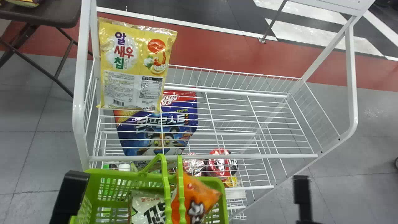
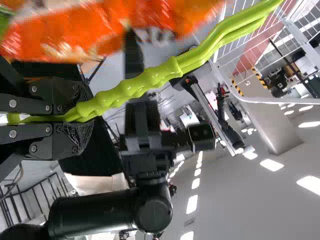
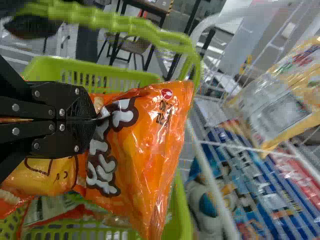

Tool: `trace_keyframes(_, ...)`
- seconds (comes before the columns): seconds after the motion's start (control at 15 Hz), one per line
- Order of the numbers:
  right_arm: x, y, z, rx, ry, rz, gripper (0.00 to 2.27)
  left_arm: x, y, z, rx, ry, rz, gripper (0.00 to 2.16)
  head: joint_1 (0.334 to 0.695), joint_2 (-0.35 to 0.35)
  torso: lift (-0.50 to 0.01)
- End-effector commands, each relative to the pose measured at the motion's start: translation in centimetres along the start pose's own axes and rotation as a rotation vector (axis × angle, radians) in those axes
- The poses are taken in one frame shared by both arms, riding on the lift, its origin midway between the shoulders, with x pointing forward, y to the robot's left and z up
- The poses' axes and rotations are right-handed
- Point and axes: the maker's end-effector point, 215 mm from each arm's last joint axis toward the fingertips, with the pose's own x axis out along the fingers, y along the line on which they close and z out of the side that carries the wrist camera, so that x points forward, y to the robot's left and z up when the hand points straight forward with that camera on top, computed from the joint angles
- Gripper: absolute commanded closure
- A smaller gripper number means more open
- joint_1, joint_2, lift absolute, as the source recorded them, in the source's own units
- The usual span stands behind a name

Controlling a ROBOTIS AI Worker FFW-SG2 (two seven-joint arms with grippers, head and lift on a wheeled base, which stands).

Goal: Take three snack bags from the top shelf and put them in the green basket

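We find the right gripper [image 3: 94,120] clenched on the orange snack bag [image 3: 142,145], over the green basket's [image 1: 118,176] right side; lowering should suffice. The left gripper [image 2: 84,114] grasps the handle [image 2: 140,86]. The yellow snack bag [image 1: 136,65] stands far left, top shelf [image 1: 264,156].

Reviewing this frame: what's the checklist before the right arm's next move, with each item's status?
1. Left gripper clamped on the basket handles: ok.
2. Right gripper pinching the orange bag: ok.
3. Orange bag within the green basket's outline, seen from the head: ok.
4. Orange bag resting on something below before release: cannot tell.
5. Orange bag let go: not ok, gripped.
6. Three bags in the basket: cannot tell; a whitish bag lies there, and the yellow bag stands on the top shelf.
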Motion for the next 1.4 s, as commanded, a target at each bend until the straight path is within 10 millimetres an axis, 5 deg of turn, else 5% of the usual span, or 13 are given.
trace_keyframes(0.0,1.6,-2.1,-2.7,0.031,0.098,-0.065,1.81,0.0,-0.1,0.1,0.004,0.0,0.0,2.05,0.695,-0.35,-0.042)
trace_keyframes(0.13,1.1,-2.6,-1.7,0.018,0.078,-0.089,0.21,-0.2,0.1,0.3,0.009,-0.003,0.006,2.05,0.695,-0.35,-0.042)
trace_keyframes(0.2,0.2,-2.3,-0.5,-0.01,0.049,-0.104,0.0,-0.3,0.1,0.4,0.009,-0.005,0.007,2.05,0.695,-0.35,-0.042)
trace_keyframes(0.53,-4.8,-0.2,4.7,-0.149,-0.098,-0.182,0.05,-0.1,0.0,0.6,0.018,-0.002,0.003,2.05,0.695,-0.35,-0.042)
trace_keyframes(0.67,-5.3,1.7,5.1,-0.141,-0.134,-0.111,0.05,-0.1,-0.1,0.7,0.019,-0.003,0.001,2.05,0.695,-0.35,-0.042)
trace_keyframes(0.8,-4.9,1.4,4.4,-0.153,-0.147,-0.072,0.05,0.2,-0.2,0.8,0.027,-0.004,-0.004,2.05,0.695,-0.35,-0.042)
trace_keyframes(1.0,-5.5,3.3,13.2,-0.492,-0.485,-0.139,0.08,0.3,-0.1,0.8,0.031,-0.004,0.002,2.05,0.695,-0.35,-0.042)
trace_keyframes(1.13,-8.3,8.3,18.3,-0.731,-0.788,-0.145,0.08,0.3,0.0,0.8,0.031,-0.003,0.002,2.05,0.695,-0.35,-0.042)
trace_keyframes(1.33,-11.0,10.7,20.9,-0.819,-0.993,-0.23,0.08,0.2,-0.2,0.7,0.031,-0.001,-0.002,2.05,0.695,-0.35,-0.042)
